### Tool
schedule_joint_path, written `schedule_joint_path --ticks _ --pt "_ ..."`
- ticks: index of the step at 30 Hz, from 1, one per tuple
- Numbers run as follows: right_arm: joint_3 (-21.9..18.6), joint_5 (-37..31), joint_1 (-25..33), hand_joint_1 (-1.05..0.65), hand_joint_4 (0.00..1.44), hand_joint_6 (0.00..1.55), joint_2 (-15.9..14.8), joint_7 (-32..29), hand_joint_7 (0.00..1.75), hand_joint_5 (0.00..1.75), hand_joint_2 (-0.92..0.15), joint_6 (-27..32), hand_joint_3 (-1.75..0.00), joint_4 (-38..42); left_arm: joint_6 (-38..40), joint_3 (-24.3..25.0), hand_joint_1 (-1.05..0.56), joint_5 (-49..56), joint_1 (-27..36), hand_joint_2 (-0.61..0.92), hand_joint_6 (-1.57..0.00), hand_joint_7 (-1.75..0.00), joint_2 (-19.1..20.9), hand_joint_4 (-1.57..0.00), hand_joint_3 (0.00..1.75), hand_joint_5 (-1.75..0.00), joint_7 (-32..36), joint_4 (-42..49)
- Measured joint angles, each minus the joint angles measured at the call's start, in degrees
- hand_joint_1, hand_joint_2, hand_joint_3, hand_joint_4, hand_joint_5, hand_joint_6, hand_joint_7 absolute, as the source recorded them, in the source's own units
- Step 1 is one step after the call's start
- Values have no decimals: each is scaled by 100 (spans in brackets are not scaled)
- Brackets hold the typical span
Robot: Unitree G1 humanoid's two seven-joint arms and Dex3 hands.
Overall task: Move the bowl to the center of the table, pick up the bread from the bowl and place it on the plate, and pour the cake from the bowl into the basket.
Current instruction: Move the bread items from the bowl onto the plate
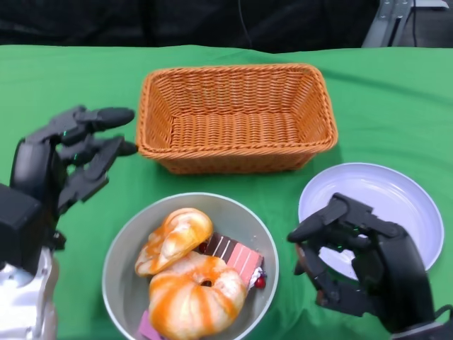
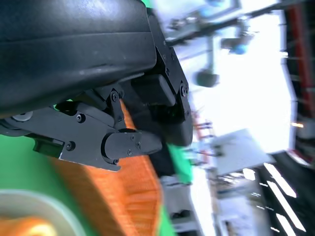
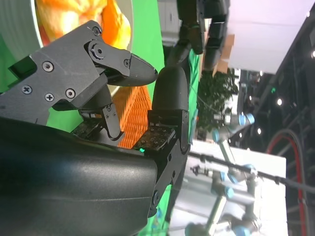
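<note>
The bowl (image 1: 190, 266) sits near the front edge of the tabletop (image 1: 396, 106) with bread (image 1: 185, 273) and cake (image 1: 237, 256) inside, plate (image 1: 382, 205) and basket (image 1: 235, 117) unfilled, while left hand (image 1: 67, 159) and right hand (image 1: 354, 258) hold nothing, only the left's fingers well apart.

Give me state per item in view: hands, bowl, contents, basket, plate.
left hand: open, holding nothing, beside the basket
right hand: nearly closed, holding nothing, over the plate's near edge
bowl: upright, holding bread and cake
bread: two glazed pieces, in the bowl
cake: in the bowl, partly under the bread
basket: upright, nothing inside
plate: nothing on it
</note>
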Motion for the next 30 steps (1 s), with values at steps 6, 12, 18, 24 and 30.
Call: schedule_joint_path --ticks 6,12,18,24,30 --pt "-111 11 18 -18 75 72 -67 21 100 139 -59 1 -82 -36 -453 -90 -9 -173 -172 69 -89 -109 -11 -81 84 -147 -376 490" --pt "-240 20 8 -23 72 75 -85 15 85 131 -59 2 -77 -243 -640 -92 -8 -359 -330 62 -88 -120 -7 -83 94 -151 -720 811" --pt "-272 0 -11 -30 69 77 -84 -33 69 125 -75 0 -40 -248 -591 -25 -5 -796 -420 61 -82 -131 29 -79 105 -158 -1218 1005" --pt "-287 -7 -26 -34 67 77 -90 -31 65 121 -87 0 -15 -436 -565 -5 -5 -894 -426 59 -81 -133 42 -79 108 -160 -1392 1103" --pt "-281 71 -54 -36 63 73 -190 149 61 114 -92 19 -9 -534 -565 -5 -5 -921 -442 58 -81 -133 33 -78 107 -160 -1405 1106"
